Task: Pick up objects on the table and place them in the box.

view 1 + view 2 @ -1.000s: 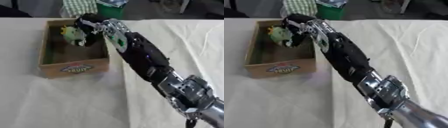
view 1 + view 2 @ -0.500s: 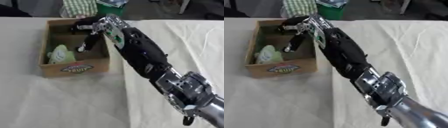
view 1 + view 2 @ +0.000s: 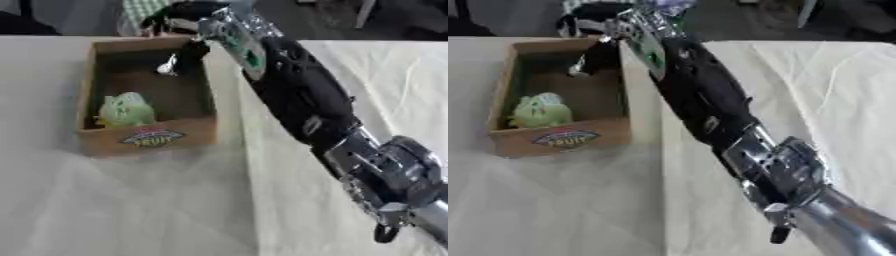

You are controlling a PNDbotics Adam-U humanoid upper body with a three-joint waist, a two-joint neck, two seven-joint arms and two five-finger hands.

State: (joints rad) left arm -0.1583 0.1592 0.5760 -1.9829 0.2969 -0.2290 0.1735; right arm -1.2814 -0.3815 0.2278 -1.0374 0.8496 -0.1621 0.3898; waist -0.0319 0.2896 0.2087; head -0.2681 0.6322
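A pale green object (image 3: 125, 110) is seen lying inside the cardboard box (image 3: 144, 141), at its near end (a fruit label on the front wall). The right hand (image 3: 188, 22) is held over the box's far rim, fingers spread and relaxed, nothing gripped. A cream cloth covers the table (image 3: 131, 210).

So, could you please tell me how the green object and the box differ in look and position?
The green object is pale green, rounded and lumpy, whereas the box is brown, straight-sided and rectangular. The green object is much smaller and lies inside the box, near its front wall, while the box stands on the table. The box bears a label on its front; the green object shows none. Neither is held by the right hand.
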